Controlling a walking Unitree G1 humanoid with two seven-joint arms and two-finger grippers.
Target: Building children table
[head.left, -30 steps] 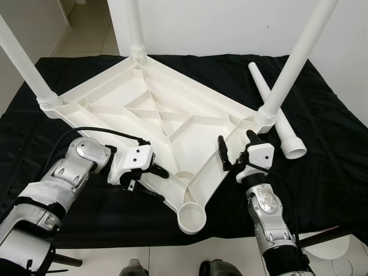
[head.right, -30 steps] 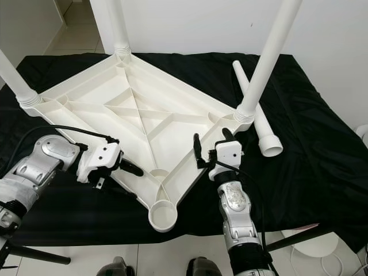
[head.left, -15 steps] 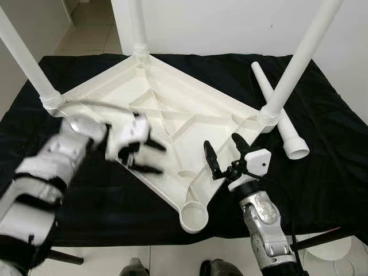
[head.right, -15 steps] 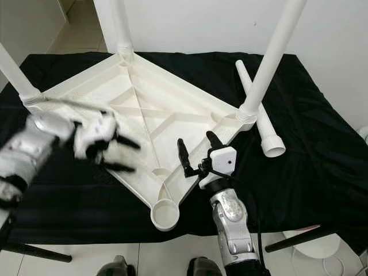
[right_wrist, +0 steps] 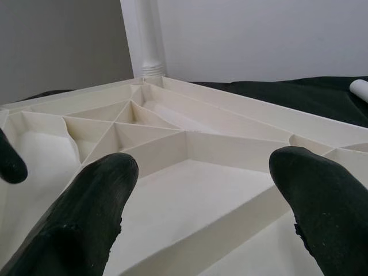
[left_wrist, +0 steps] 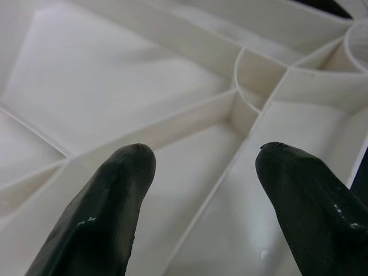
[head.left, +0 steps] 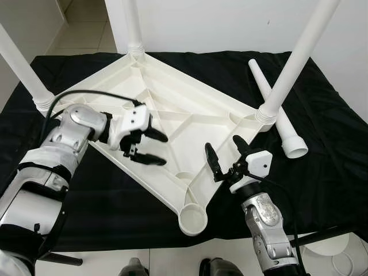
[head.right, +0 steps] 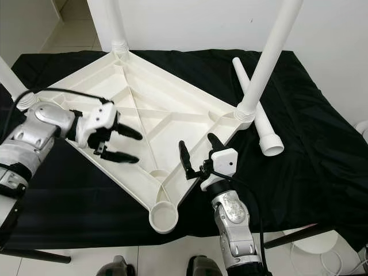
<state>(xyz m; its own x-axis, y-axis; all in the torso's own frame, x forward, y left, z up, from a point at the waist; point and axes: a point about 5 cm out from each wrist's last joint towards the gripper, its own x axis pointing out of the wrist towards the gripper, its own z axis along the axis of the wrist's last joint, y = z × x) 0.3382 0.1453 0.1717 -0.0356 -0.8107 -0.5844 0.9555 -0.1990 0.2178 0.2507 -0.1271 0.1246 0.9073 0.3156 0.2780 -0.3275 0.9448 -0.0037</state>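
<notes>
The white children's table top [head.left: 172, 112] lies upside down on a black cloth. Three white legs stand screwed in: far [head.left: 133, 29], left [head.left: 22, 66] and right [head.left: 294, 60]. The near corner socket [head.left: 193, 217] is empty. A loose fourth leg [head.left: 275, 106] lies on the cloth at the right. My left gripper [head.left: 161, 150] hovers open over the near-left ribs of the underside [left_wrist: 172, 190], holding nothing. My right gripper [head.left: 223, 146] stands open at the near-right rim, its fingers [right_wrist: 86, 218] over the ribbed underside.
The black cloth [head.left: 103, 201] ends close to me at a tiled floor. A white wall [head.left: 218, 23] backs the scene, with a doorway at the far left. A white round object [head.left: 339, 261] and a black strut [head.left: 325, 234] sit at the lower right.
My left gripper rose from the near-left rim and moved forward over the ribbed underside, still open. My right gripper shifted left and tilted over the near-right rim.
</notes>
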